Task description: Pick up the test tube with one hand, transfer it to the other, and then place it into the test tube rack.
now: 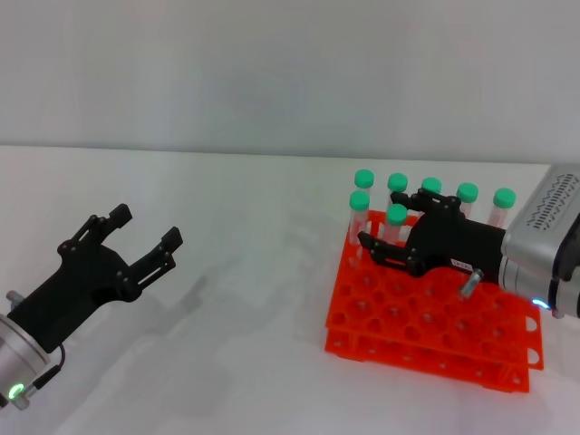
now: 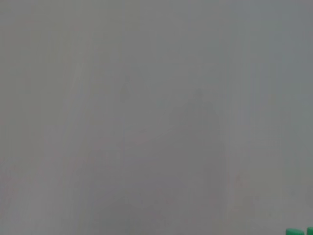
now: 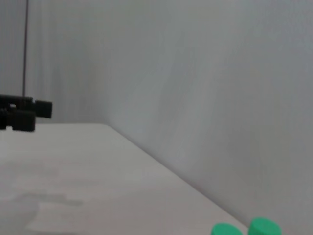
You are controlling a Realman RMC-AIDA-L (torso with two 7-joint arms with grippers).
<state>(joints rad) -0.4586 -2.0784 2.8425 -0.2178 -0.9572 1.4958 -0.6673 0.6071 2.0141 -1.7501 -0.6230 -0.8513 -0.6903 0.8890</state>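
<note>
White counter (image 1: 227, 299), matte, faint arm shadows on it; plain pale wall (image 1: 272, 72) behind, meeting the counter in a straight line. Orange rack (image 1: 426, 322) sits on the counter's right side, two tiers, grid of round holes. Seven green-capped tubes stand upright in its far rows. The tube (image 1: 396, 224) in the second row sits between the right pincer's fingers. Right pincer (image 1: 391, 228) reaches in over the rack from the right, fingers apart around that tube, not closed on it as far as I can see. Small white label (image 1: 459, 265) on its body, text too small to read. Blue light on that wrist. Left pincer (image 1: 149, 231) hovers over the counter at far left, well away from the rack, fingers spread, holding nothing. Green light at its wrist. Right wrist view: two green caps (image 3: 244, 228) at the edge, left pincer tips far off. Left wrist view: mostly blank grey.
</note>
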